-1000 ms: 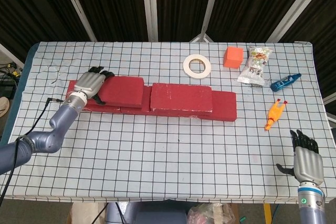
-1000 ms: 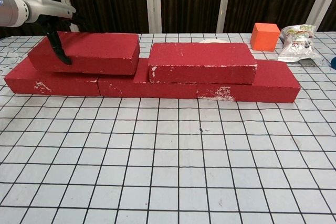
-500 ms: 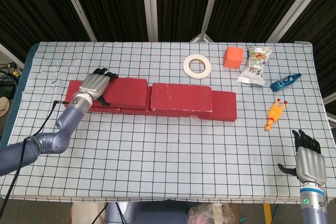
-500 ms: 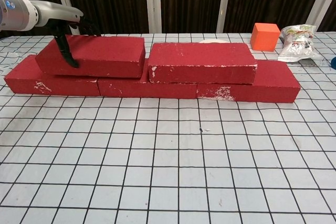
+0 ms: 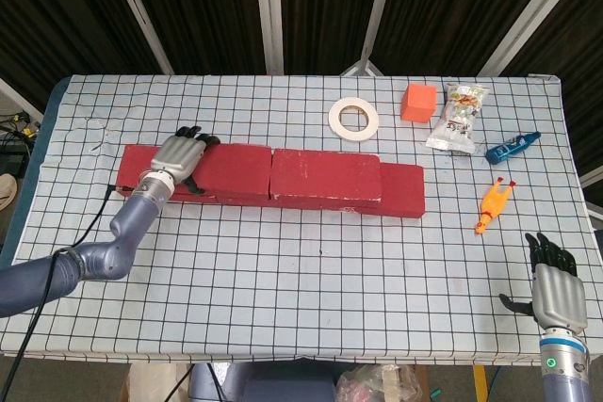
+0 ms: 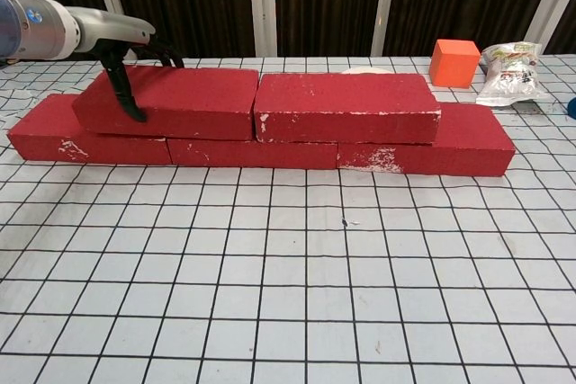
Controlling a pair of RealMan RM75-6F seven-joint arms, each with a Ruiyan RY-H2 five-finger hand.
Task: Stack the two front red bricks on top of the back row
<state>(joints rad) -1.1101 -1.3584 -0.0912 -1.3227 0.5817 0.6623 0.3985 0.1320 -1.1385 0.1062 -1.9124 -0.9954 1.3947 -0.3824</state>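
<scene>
Partly hidden, left hand (image 5: 179, 159) grips upper left brick (image 6: 180, 101).

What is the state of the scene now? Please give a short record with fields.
bottom row: three red bricks end to end on the table
top left brick: on the bottom row, its right end against the top right brick
top right brick: on the bottom row, level
left hand: grips the left end of the top left brick
right hand: near the table's front right corner, holds nothing
other things: tape roll, orange cube, snack bag
</scene>
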